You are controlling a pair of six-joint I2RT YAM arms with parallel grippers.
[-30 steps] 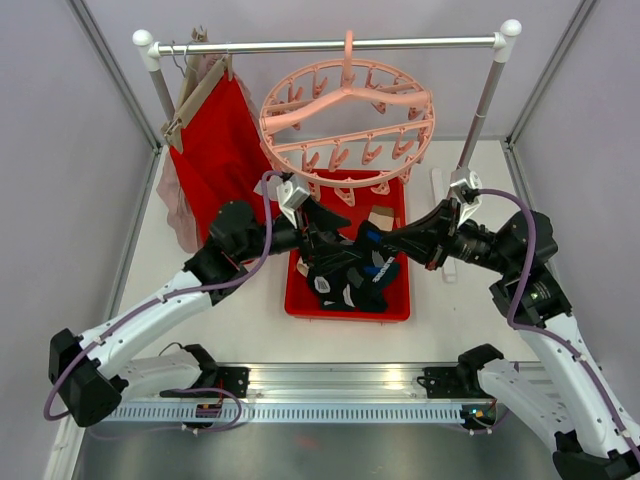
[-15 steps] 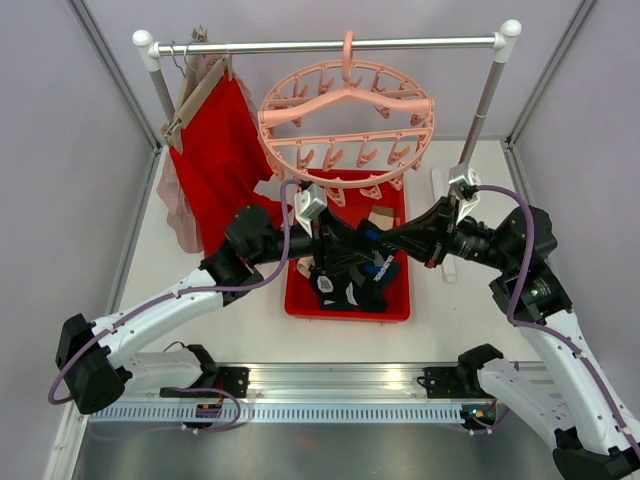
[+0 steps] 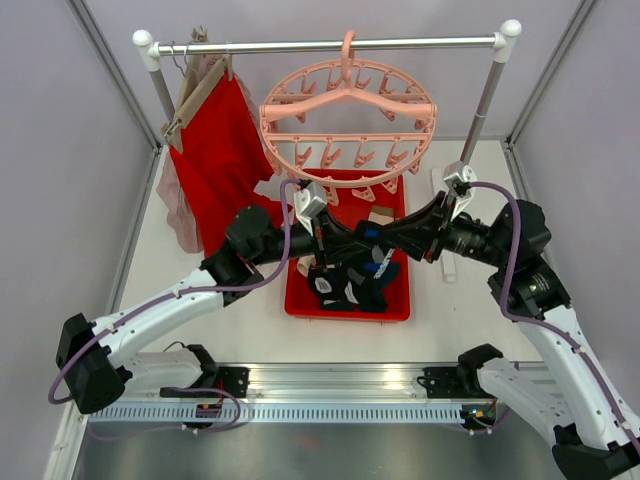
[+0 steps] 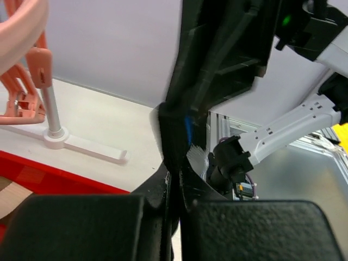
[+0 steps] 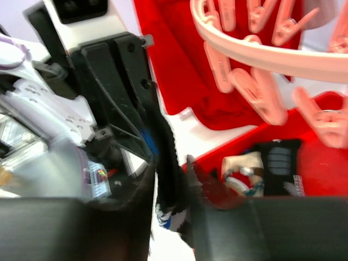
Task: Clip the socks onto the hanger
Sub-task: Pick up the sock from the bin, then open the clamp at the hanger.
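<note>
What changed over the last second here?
The left gripper swung right, closer to the right gripper, mostly in the first half second; the right one shifted slightly. The left one has just shut on the black sock above the tray, and the right one is opening to release it. The hanger stayed on its rail.

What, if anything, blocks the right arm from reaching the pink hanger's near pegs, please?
Probably nothing, so yes: the right gripper is close below the pegs, nothing between, though the black sock it is releasing to the left gripper may tether it.
</note>
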